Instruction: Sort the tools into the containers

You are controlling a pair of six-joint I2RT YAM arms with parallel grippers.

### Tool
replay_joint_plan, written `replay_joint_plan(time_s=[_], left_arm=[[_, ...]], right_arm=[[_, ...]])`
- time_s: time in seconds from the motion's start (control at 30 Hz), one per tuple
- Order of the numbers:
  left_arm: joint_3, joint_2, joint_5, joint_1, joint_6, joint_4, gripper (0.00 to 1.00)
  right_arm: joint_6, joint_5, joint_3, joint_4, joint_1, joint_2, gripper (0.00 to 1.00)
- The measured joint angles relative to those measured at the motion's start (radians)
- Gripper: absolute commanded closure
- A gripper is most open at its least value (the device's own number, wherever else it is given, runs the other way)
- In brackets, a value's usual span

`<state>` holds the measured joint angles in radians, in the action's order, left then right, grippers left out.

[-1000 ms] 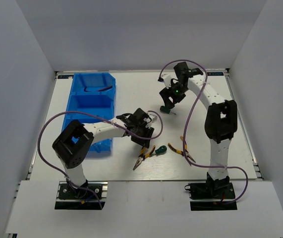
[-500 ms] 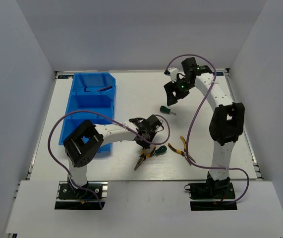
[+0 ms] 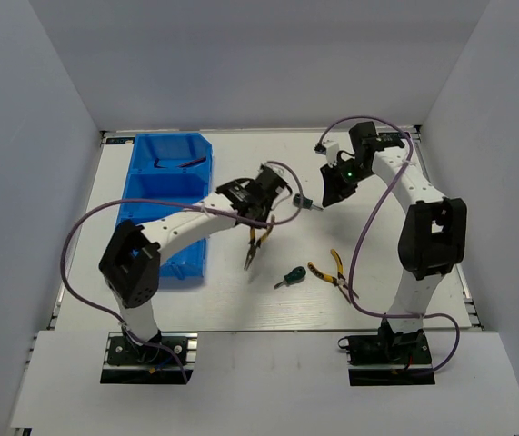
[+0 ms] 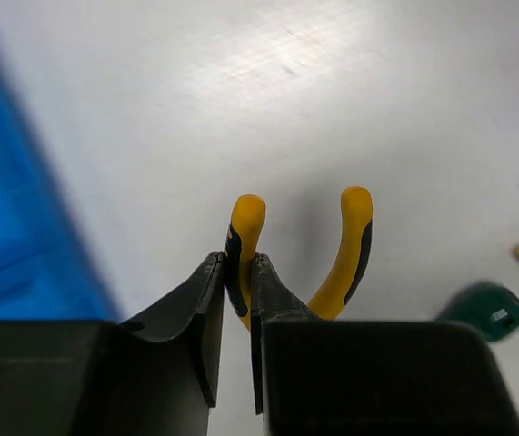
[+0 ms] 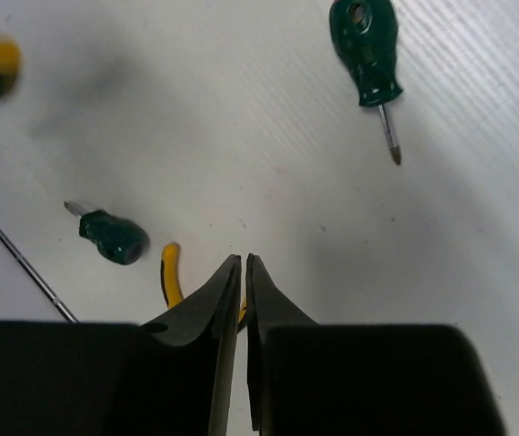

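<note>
Pliers [image 3: 255, 245] pinched in left claw [image 4: 236, 272] over white table [image 3: 241, 154]; right claw [image 5: 243, 272] closed, empty; grey walls [image 3: 41, 136].

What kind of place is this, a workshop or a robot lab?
Most likely a robot lab test cell. A left arm and right arm are bolted at a white table boxed in by plain grey walls, with blue bins and hand tools like the pliers.

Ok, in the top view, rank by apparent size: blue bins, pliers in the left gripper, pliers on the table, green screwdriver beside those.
1. Blue bins.
2. Held pliers and table pliers: look alike; the held pair hangs nearer the camera, so unranked.
3. Green screwdriver.
</note>
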<state>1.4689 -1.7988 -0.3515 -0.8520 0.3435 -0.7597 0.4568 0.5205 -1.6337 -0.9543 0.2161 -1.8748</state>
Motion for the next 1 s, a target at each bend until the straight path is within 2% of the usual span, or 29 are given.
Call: replay_joint_plan(time_s=[0.23,0.4,0.53,0.67,0.83,0.93,1.0], left_arm=[[-0.024,0.126,-0.142,0.220,-0.005,0.011,1.00],[-0.010,0.151,-0.189,0.349,-0.016,0.046,1.00],[0.023,0.149,-0.203,0.419,-0.029,0.082,1.00],[0.045,0.149,-0.227,0.485,-0.042,0.132,1.00],[0.075,0.126,-0.249,0.568,-0.070,0.182,1.00],[0.096,0.088,-0.249,0.609,-0.086,0.217,1.00],[0.097,0.067,-0.247,0.625,-0.091,0.232,0.92]], right_arm=[[0.042,0.041,0.108,0.000,-0.007,0.044,0.91],[0.074,0.063,0.151,-0.005,-0.006,0.079,0.91],[0.117,0.085,0.173,-0.032,-0.005,0.084,0.83],[0.201,0.114,0.200,-0.085,0.001,0.090,0.69],[0.274,0.136,0.282,-0.127,0.014,0.132,0.66],[0.291,0.142,0.300,-0.132,0.022,0.144,0.60],[0.305,0.141,0.303,-0.137,0.026,0.145,0.53]])
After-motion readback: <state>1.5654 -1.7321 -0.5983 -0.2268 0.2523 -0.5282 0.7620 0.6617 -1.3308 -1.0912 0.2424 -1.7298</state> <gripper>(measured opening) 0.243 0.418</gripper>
